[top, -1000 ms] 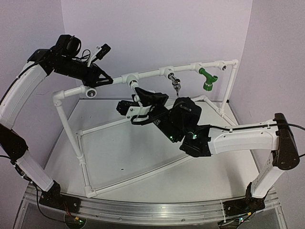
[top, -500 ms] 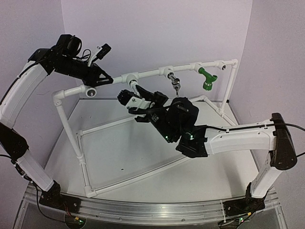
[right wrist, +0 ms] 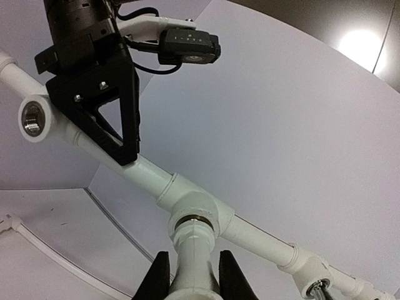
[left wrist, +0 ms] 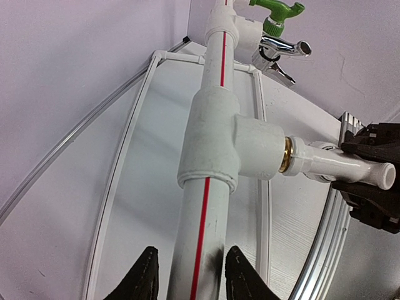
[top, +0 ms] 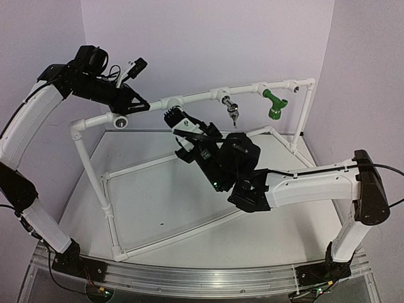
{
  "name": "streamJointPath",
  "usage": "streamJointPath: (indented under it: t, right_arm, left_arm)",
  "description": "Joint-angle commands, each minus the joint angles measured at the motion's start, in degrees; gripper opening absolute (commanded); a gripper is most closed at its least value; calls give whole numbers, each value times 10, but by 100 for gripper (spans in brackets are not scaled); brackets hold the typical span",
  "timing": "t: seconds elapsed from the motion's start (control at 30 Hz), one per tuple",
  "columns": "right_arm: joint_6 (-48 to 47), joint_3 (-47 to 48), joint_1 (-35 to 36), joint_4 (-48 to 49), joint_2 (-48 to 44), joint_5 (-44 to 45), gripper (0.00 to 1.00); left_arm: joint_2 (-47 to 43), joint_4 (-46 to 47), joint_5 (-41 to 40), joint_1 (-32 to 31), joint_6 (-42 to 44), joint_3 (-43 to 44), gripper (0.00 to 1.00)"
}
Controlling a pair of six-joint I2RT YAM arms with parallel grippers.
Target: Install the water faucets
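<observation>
The right end effector [right wrist: 195,279] is clenched on the white faucet [left wrist: 331,164], whose brass-ringed stem meets the mouth of a tee fitting [left wrist: 215,140] on the top bar of the pipe frame [left wrist: 206,212]. In the top view this faucet hangs just below the bar, toward the 12 o'clock side of the table [top: 164,202], and the right arm reaches up to it from about 4 o'clock. The left end effector [left wrist: 187,279] grasps the same bar just at 9 o'clock of that tee, its two black fingers [left wrist: 148,278] pressed on either side of the pipe. Further along the bar toward 3 o'clock hang a chrome faucet [top: 233,112] and then a green faucet [top: 275,106], both seated in their fittings. An open socket [right wrist: 32,119] sits on the bar just beside the left end effector, at about 8 o'clock of it in the top view
</observation>
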Motion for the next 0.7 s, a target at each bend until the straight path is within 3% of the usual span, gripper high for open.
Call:
streamJointPath:
  t: [0.0, 0.47, 0.67]
  right_arm:
    - [74, 30, -2, 35, 21, 42, 0]
    - [249, 39, 6, 38, 36, 112, 0]
    - [330, 41, 11, 32, 21, 102, 0]
  left_arm:
    - [42, -139, 19, -20, -10, -46, 35]
    - [42, -137, 17, -20, -10, -52, 34]
    - [41, -137, 16, -20, -10, -56, 34]
